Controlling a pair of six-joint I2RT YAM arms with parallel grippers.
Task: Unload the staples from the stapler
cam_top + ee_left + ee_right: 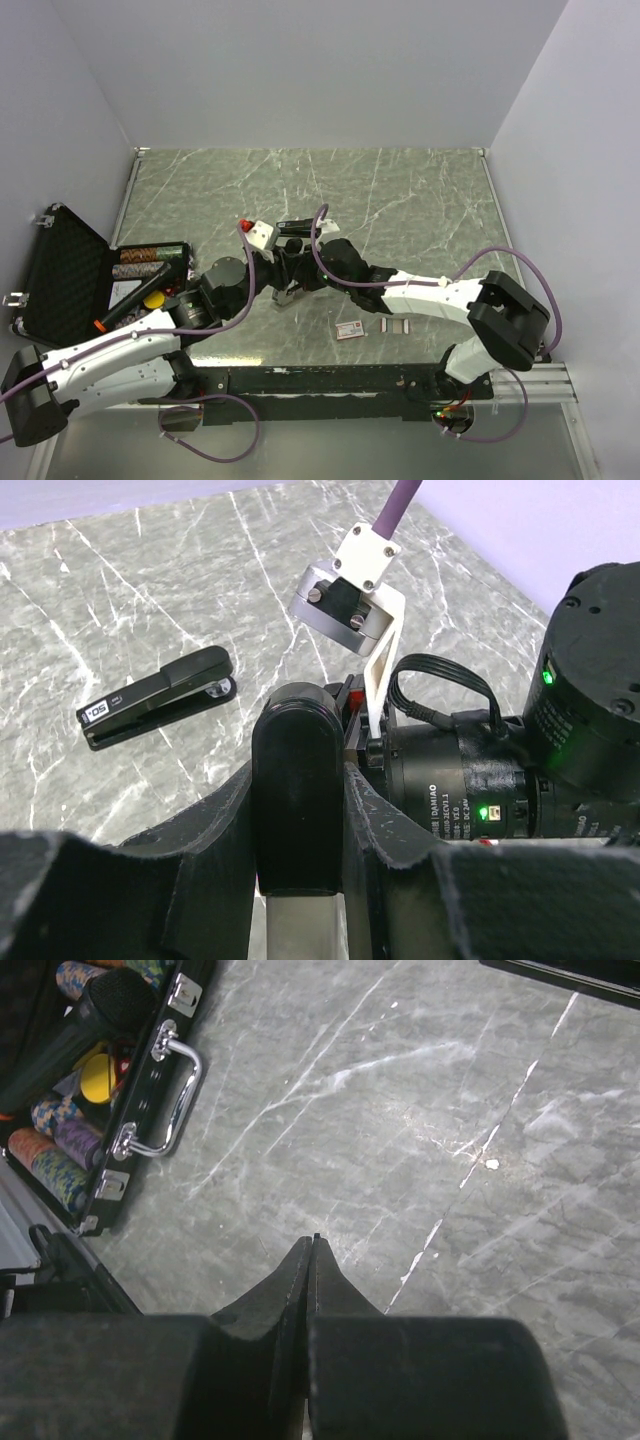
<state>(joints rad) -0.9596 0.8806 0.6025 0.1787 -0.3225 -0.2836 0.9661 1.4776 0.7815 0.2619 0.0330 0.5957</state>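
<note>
The staples [397, 326] lie as short silver-grey strips on the table [420, 190], well off to the right of both grippers and nearer the arm bases, just on the near side of the right forearm. They are too small for us to count. Just beside them, on the side toward the grippers, sits a small red-and-white box [350, 331]. The left gripper [297, 810] is partly open and clamped on what we take to be the stapler [295, 740]: a black, round-ended body stands between its 2 fingers [215, 860], with a silver metal part showing below it. The right gripper [313, 1245] is fully closed, its 2 tips pressed together with nothing between them, over bare marble-patterned table. From overhead we see the 2 grippers close together near the middle of the table. Beyond the left gripper and to its left, a second stapler [155, 698] lies flat on the table, closed and apart from both grippers. Off to the right gripper's left stands an open black case [150, 1070] with a chrome handle and stacks of coloured chips inside.
</note>
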